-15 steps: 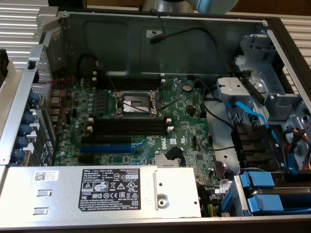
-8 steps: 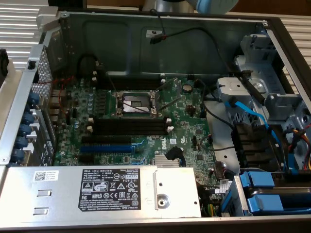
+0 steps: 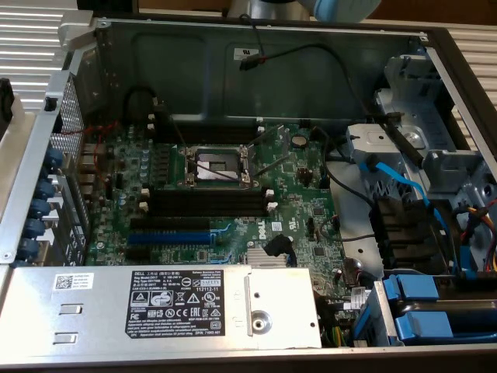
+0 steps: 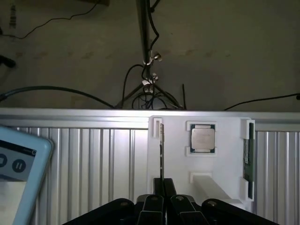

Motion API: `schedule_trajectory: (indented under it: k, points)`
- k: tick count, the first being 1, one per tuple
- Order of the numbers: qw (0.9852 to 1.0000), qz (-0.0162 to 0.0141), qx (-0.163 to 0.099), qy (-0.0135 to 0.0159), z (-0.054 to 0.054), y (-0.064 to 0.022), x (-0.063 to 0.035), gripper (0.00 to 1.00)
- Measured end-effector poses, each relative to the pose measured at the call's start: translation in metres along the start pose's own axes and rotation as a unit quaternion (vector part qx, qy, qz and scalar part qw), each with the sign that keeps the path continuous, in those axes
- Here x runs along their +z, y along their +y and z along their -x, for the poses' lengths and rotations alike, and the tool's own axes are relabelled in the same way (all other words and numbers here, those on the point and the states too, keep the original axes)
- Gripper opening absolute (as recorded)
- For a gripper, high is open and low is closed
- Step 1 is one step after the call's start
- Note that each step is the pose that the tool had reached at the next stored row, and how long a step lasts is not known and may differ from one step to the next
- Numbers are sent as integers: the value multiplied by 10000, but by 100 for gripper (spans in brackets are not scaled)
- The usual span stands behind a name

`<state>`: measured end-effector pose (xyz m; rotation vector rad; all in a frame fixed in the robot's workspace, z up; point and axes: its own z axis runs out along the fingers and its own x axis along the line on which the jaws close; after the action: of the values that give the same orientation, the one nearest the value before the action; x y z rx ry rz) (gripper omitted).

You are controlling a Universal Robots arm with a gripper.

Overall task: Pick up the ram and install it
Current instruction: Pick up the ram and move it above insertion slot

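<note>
The fingers [image 4: 168, 187] are clenched on the ram [image 4: 161, 145], which stands on edge in a slot of the white holder [image 4: 225, 140], beside a processor chip [image 4: 202, 138]. In the exterior view, the motherboard's [image 3: 295, 194] long black slots [image 3: 206, 203] sit bare.

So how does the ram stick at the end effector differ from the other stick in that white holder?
The gripped ram is pinched in the shut end effector; the other stick is untouched. The gripped ram shows just its thin edge; the other stick shows some green face. Both stand parallel in the white holder, flanking the processor chip.
</note>
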<state>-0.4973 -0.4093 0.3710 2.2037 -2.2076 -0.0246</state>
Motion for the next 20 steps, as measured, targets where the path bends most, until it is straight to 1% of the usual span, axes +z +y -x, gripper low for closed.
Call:
schedule_trajectory:
  k: [7,9,11,13,20]
  points:
    - [10000,1,0,1,0,0,-3,12]
    - [10000,3,0,11,0,0,-57,12]
    - [10000,1,-1,13,-1,-9,-147,12]
    - [10000,0,0,13,-8,-50,-218,12]
    - [10000,1,0,4,-68,-230,-350,12]
